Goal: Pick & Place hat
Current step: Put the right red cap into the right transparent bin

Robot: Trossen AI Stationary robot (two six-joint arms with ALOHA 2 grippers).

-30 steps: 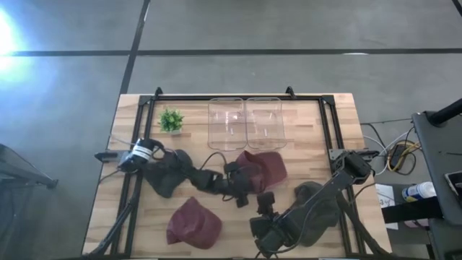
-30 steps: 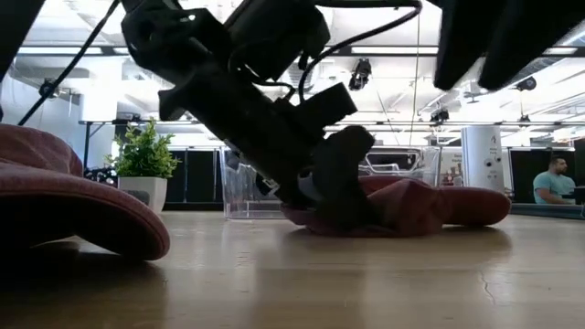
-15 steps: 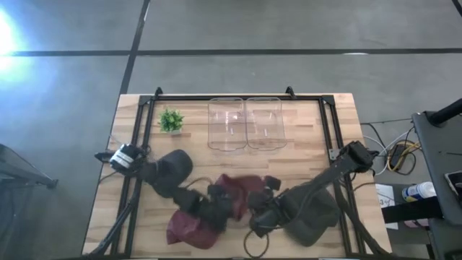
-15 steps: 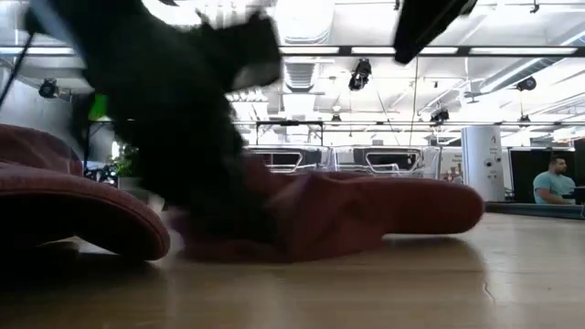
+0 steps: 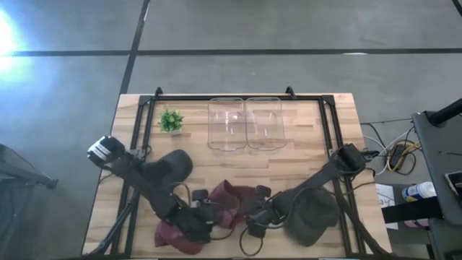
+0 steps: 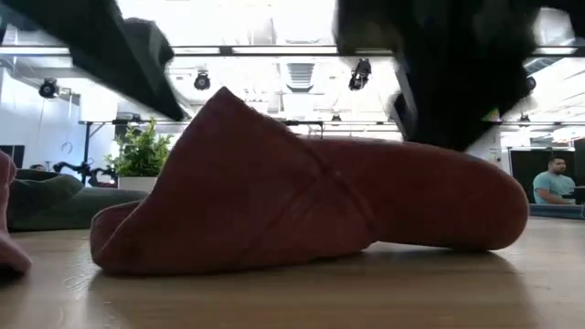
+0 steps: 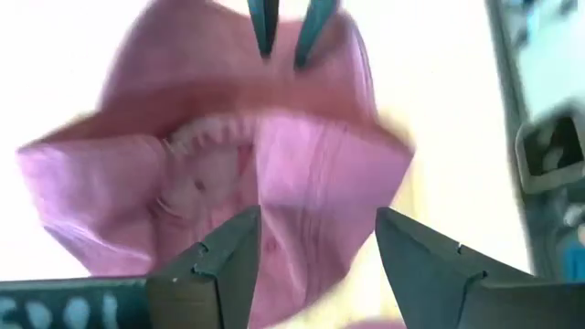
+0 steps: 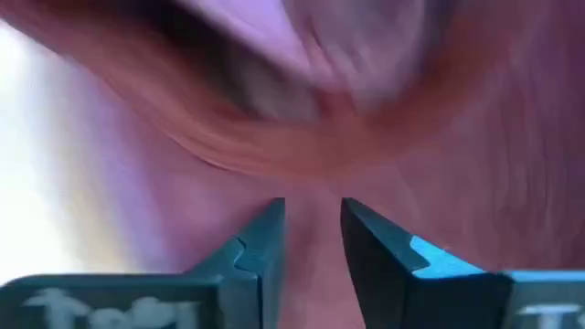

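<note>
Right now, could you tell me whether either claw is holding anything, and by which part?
The right claw is narrowed against the maroon hat's fabric, but a firm hold cannot be told. The left claw stands open over that hat, holding nothing.

Hats up front on your counter, bins at the back.
You have one hat between the left claw and right claw; a second hat lies left of it; two bins stand behind, the plant to their left.
</note>
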